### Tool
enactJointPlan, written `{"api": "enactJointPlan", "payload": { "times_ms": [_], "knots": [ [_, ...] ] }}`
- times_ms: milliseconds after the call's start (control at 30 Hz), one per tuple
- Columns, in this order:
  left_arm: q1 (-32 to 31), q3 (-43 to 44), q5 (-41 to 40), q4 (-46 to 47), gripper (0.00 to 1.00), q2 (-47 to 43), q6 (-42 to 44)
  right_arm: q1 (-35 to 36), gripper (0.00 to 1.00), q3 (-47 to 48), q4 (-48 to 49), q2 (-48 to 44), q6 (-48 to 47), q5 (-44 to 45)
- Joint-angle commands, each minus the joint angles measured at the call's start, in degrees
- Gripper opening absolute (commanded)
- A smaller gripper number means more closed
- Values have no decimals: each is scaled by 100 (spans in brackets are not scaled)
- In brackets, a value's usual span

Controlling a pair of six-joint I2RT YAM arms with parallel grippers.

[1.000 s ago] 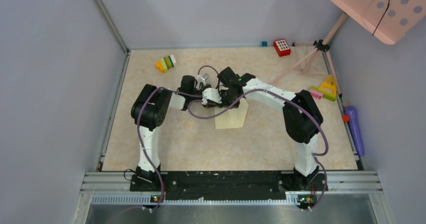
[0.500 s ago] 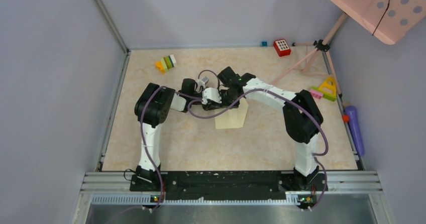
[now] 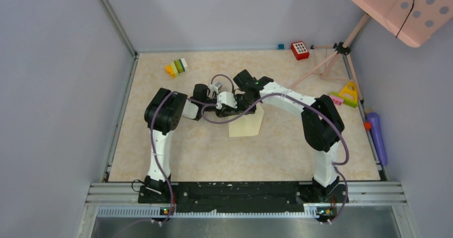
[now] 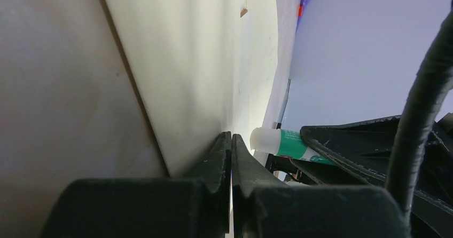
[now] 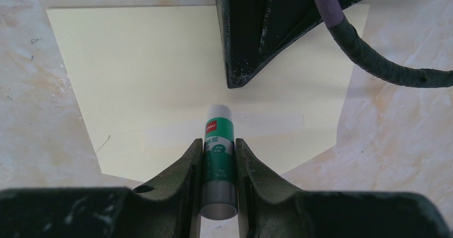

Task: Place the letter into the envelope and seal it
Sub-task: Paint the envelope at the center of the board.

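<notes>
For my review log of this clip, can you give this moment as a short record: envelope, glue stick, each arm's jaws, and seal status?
envelope: pale cream, lying flat on the table
glue stick: green and white, white end pointing over the envelope
right jaws: closed on the glue stick
left jaws: shut, at the envelope; cannot tell whether they pinch paper
seal status: cannot tell from these views

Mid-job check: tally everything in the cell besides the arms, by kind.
Envelope: 1
Glue stick: 1, held by the right tool
Toys: 4 (striped block stack, red button block, small blue cube, yellow triangle set)
Purple tube: 1
Pink stand: 1
Total: 8
</notes>
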Motion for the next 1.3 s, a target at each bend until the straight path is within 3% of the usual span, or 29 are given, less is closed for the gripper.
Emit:
{"api": "enactJointPlan", "payload": {
  "times_ms": [0, 633, 967, 1267],
  "knots": [
    [-74, -142, -388, -280, 0, 337, 177, -26, 0, 336, -102, 143, -15, -35],
    [-71, -148, -435, -433, 0, 306, 264, -26, 0, 327, 329, 406, -43, 326],
    [-155, -6, -648, -1152, 0, 276, 739, -26, 0, 372, 633, 461, 81, 449],
    [-151, 65, -537, -1214, 0, 215, 788, -26, 0, 261, 916, 439, 203, 581]
  ]
}}
